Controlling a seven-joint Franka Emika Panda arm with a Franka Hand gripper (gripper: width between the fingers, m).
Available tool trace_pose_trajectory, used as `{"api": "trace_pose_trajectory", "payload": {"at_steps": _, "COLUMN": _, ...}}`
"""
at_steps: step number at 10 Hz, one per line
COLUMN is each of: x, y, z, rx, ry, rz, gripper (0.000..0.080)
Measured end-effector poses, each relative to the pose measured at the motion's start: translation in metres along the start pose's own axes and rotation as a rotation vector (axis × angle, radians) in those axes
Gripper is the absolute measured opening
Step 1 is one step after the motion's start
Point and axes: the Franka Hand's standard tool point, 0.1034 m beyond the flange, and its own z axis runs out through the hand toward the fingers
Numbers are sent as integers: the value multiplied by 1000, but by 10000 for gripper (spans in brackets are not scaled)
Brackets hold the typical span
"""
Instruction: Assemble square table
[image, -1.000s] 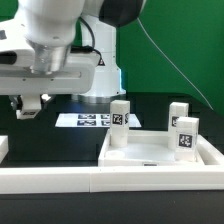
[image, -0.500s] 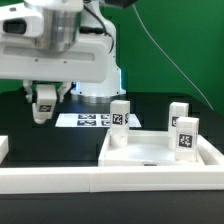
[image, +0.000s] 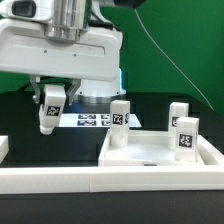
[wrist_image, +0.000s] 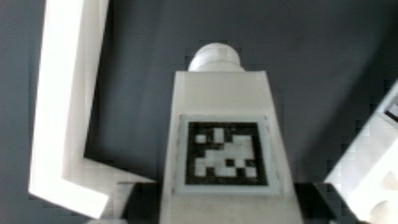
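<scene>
Border bar (image: 110, 182) runs across the front edge, nearest the camera. Behind it, tabletop (image: 160, 152) sits flat at the exterior view's right, rims up. Three legs stand upright on it: back-left leg (image: 119, 124), right leg (image: 186, 136), back leg (image: 178, 113). All three show tags.

Fourth leg (image: 49, 110) is in the gripper (image: 50, 100), off the table, at the exterior view's left of the tabletop and well apart from it. Fingers are closed on the leg's upper part; the leg hangs below them, long axis close to vertical with a slight tilt, tag facing the camera. Wrist view agrees: leg (wrist_image: 226, 130) fills the frame lengthwise, with a rounded peg at its far end and the tag facing the lens. The fingers themselves aren't resolved there.

Marker board (image: 92, 119) lies flat on the black table behind the held leg, near the arm base.

Key relation: the target lies toward the exterior view's right of the held leg, and lower. The near-left corner looks unfilled, though I can't confirm the hole from here. My read: carry rightward, keep the axis vertical, then lower into the corner. Risk is clipping the back-left leg on the way.
</scene>
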Motion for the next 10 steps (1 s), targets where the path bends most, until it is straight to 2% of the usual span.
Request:
{"api": "trace_pose_trajectory", "payload": {"at_steps": 2, "x": 2, "y": -4, "z": -1, "rx": 12, "ry": -6, "rz": 32, "gripper": 290}}
{"api": "trace_pose_trajectory", "payload": {"at_steps": 3, "x": 8, "y": -12, "z": -3, "rx": 35, "ry": -11, "rz": 78, "gripper": 290}}
{"api": "trace_pose_trajectory", "payload": {"at_steps": 5, "x": 33, "y": -32, "z": -12, "rx": 67, "ry": -5, "rz": 157, "gripper": 290}}
{"api": "trace_pose_trajectory", "payload": {"at_steps": 7, "x": 58, "y": -37, "z": -21, "rx": 113, "ry": 23, "rz": 257, "gripper": 290}}
{"api": "trace_pose_trajectory", "payload": {"at_steps": 8, "x": 62, "y": -38, "z": -19, "rx": 103, "ry": 42, "rz": 256, "gripper": 290}}
{"api": "trace_pose_trajectory", "payload": {"at_steps": 10, "x": 61, "y": -37, "z": -18, "rx": 103, "ry": 39, "rz": 258, "gripper": 290}}
